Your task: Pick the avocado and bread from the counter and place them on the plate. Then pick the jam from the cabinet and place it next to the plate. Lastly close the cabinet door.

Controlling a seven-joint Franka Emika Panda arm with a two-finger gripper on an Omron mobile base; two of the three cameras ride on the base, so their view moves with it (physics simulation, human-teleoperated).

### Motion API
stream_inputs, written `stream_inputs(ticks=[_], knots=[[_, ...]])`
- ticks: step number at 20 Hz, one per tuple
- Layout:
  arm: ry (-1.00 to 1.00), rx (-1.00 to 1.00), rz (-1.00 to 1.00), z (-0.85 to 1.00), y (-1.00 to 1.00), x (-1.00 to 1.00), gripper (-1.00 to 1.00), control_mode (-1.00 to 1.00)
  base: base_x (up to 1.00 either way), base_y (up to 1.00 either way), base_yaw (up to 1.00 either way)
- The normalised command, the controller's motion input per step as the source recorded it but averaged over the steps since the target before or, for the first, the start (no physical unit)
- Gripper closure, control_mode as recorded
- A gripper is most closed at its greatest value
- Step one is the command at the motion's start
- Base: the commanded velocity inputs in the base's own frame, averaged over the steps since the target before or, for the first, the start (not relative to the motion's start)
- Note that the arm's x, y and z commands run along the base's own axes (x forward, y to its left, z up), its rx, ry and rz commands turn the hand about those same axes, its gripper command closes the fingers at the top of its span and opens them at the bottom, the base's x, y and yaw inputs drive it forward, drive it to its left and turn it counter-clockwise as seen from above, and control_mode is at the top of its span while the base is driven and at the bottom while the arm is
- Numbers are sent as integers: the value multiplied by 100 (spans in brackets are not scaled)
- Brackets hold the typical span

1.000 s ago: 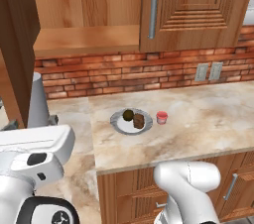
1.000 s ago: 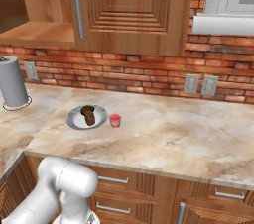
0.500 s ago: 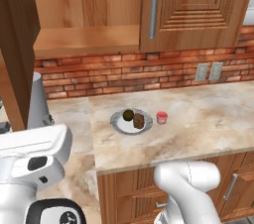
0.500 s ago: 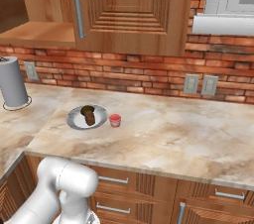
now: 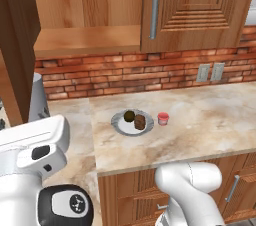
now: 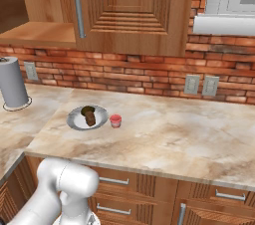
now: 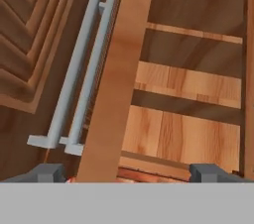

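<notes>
Avocado [image 5: 129, 115] and bread [image 5: 140, 122] both sit on the plate [image 5: 120, 124], avocado at the back-left, bread at the front-right, touching or nearly so. In the right base view the avocado [image 6: 87, 110] is behind the bread [image 6: 90, 118] on the same plate [image 6: 75, 119]. Jam [image 5: 163, 118] stands upright on the desk [image 5: 210, 115] just beside the plate's right rim, red lid up; also seen as jam [image 6: 115, 121] right of the plate on the marbled desk [image 6: 164, 134].

Plate is near the desk's left end, brick wall behind with two outlets. A grey cylinder [image 6: 12, 83] stands on the desk's left wing, well apart from the plate.

Cabinet [image 5: 85, 15] above: left bay open, shelf bare, its door [image 5: 17, 45] swung out at the far left of the left base view. Right door is closed with a vertical steel handle [image 5: 155, 7].

Hand view looks at the cabinet close up: open door edge [image 7: 116, 79] runs up the middle, two bar handles [image 7: 84, 69] left of it, plank back and shelf [image 7: 188, 84] to the right. Pincer [image 7: 127, 171] jaws stand wide apart, tips at either side of the door edge, nothing held; can't tell if a tip touches the door.
</notes>
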Motion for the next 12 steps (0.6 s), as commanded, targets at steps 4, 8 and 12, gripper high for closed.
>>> stream_inputs(ticks=[4,8,12], knots=[[1,0,-1,-26,18,99,-100,-100,0,0,0],[4,-2,-5,-45,12,100,-100,-100,0,0,0],[4,-2,-11,-46,1,100,-100,-100,0,0,0]])
